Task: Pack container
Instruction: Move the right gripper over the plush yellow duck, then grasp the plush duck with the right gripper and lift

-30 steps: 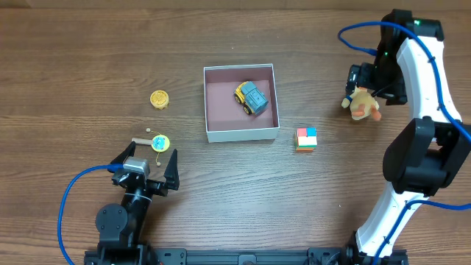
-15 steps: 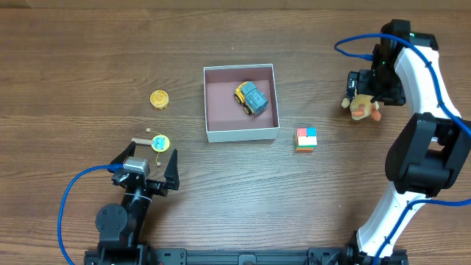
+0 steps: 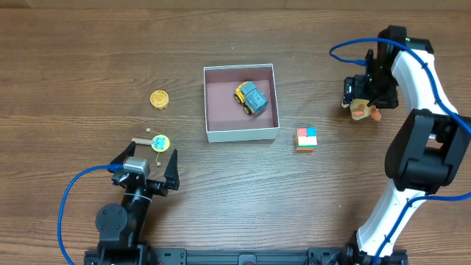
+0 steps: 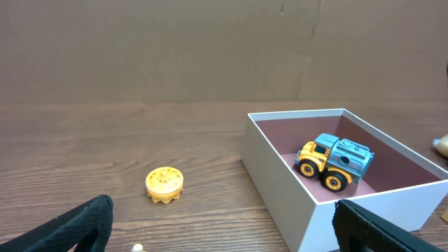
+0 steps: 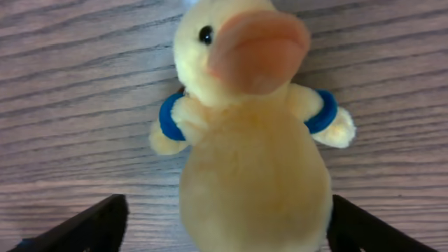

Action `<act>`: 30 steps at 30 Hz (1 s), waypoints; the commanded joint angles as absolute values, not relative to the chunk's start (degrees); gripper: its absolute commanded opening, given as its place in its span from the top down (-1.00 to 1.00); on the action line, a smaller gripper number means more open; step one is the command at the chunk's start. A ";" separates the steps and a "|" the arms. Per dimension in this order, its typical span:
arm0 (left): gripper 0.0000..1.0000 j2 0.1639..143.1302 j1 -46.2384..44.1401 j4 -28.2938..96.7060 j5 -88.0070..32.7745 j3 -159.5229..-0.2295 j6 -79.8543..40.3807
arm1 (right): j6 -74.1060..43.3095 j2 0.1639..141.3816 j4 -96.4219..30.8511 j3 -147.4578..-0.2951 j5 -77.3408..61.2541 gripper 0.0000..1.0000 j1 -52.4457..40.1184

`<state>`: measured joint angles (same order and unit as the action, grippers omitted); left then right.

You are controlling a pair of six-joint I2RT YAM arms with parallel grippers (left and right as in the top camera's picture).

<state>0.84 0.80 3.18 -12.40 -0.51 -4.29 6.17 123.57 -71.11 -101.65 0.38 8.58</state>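
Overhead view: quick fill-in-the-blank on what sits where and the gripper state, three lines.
1. The yellow and blue-grey toy truck sits ___ the square white-walled container.
2. The multicoloured cube lies ___ the container, on the wood.
3. The right gripper, jaws ___, hangs over the yellow plush duck.
Missing words: inside; outside; open

1. Counter (image 3: 88, 51): brown wood-grain surface, grain running left to right in the overhead view; fills that whole view.
2. Wall (image 4: 175, 49): plain matte brown, rising behind the counter's far edge, left wrist view.
3. Light: even, diffuse; shadows soft and short.
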 commanded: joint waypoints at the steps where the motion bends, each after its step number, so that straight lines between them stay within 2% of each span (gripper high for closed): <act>1: -1.00 0.32 1.06 3.11 -12.45 -0.27 -4.71 | 5.78 124.22 -70.83 -101.51 1.54 -0.76 8.75; 9: -1.00 0.32 1.06 3.14 -12.45 -0.27 -4.71 | 5.80 124.22 -70.70 -100.77 2.02 -0.68 8.75; 17: -1.00 0.32 1.06 3.11 -12.45 -0.27 -4.71 | 5.56 124.22 -68.55 -98.41 2.90 -0.70 8.75; 19: -1.00 0.32 1.06 3.11 -12.45 -0.27 -4.71 | 5.56 124.25 -68.58 -98.41 2.90 -0.63 8.75; 22: -1.00 0.32 1.06 3.11 -12.45 -0.27 -4.71 | 5.56 124.25 -68.38 -98.41 2.94 -0.38 8.75; 24: -0.99 0.32 1.06 3.11 -12.45 -0.27 -4.73 | 4.97 124.25 -68.25 -98.41 2.98 -0.31 8.75; 28: -1.00 0.32 1.06 3.14 -12.45 -0.27 -4.71 | 2.74 124.22 -68.45 -98.94 5.02 0.07 8.75; 30: -1.00 0.32 1.06 3.11 -12.45 -0.27 -4.71 | 2.72 124.22 -69.49 -100.01 4.99 0.17 8.75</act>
